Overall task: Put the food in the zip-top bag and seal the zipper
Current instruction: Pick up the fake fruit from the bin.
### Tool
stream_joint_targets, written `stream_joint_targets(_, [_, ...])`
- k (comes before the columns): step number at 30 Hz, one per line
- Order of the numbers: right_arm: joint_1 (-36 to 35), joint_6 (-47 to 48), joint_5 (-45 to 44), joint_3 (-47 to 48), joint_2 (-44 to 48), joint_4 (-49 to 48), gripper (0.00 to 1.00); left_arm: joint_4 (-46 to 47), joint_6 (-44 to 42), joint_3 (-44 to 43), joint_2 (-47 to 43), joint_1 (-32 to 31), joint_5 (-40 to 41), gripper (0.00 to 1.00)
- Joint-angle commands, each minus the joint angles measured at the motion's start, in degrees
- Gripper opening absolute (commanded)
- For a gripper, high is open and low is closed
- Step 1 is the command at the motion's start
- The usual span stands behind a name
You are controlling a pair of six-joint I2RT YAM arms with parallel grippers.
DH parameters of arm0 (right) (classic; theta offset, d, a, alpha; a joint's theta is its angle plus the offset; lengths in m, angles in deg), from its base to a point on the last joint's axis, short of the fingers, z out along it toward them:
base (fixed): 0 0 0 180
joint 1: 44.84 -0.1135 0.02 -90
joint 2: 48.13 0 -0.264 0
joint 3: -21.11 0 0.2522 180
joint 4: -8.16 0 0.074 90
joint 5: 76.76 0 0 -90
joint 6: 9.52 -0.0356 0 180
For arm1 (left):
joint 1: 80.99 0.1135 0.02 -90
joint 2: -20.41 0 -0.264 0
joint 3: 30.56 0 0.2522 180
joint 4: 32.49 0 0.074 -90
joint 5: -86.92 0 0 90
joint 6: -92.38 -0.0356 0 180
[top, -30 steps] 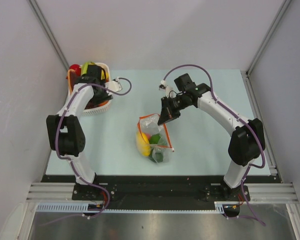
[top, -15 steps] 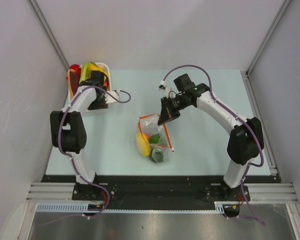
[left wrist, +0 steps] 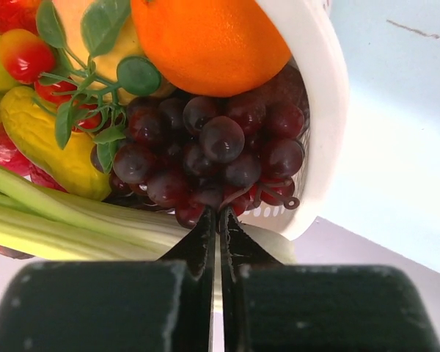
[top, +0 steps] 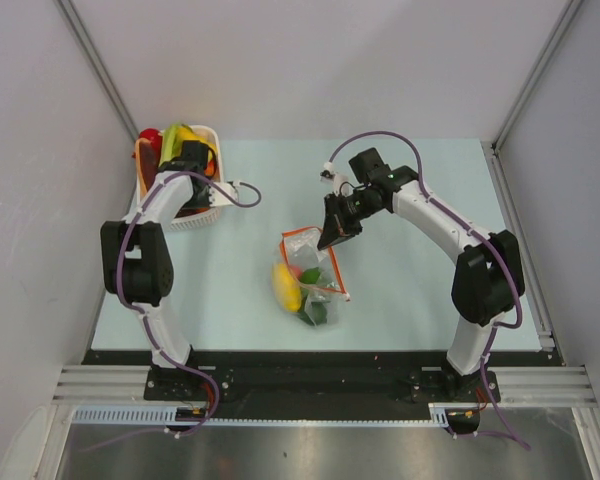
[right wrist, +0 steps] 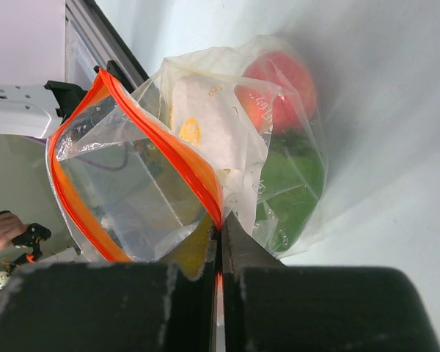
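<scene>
Pale blue-green table point(top: 410, 290), boxed by 3 grey walls point(top: 310, 60). The bag point(top: 318, 283) lies mid-table, its long axis running far to near and its mouth toward the far wall. Right gripper point(right wrist: 220, 233): fingers clamped on the zipper point(right wrist: 161, 143) (mouth gaping). Left gripper point(left wrist: 216, 216): fingers together, tips at the grapes point(left wrist: 205, 147) in the far-left basket point(left wrist: 330, 95); whether they pinch anything cannot be told.

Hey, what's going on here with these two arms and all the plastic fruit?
Two robot arms are packing toy food into a zip-top bag. The right hand pinches the bag's orange zipper, holding the mouth open, with some food inside. The left hand, fingers together, is at the purple grape bunch in the white basket, apparently to pick it.
</scene>
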Motion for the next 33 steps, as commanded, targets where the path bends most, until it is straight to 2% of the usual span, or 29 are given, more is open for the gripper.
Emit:
stream_joint_targets(1, [0.0, -0.3, -0.3, 2.0, -0.3, -0.2, 0.00, -1.7, 1.6, -3.4, -4.0, -0.7, -5.5, 0.00])
stream_joint_targets(16, [0.0, -0.2, -1.0, 1.9, 0.4, -0.4, 0.00, 1.1, 7.3, -12.9, -7.9, -0.5, -11.4, 0.00])
stream_joint_targets(26, [-0.2, -0.4, -0.6, 2.3, 0.0, -0.8, 0.00, -3.3, 17.8, -21.5, -14.0, -1.0, -25.0, 0.00])
stream_joint_targets(33, [-1.0, -0.3, -0.3, 2.7, -0.3, -1.6, 0.00, -4.1, 24.2, -24.0, -21.0, -3.6, -33.8, 0.00])
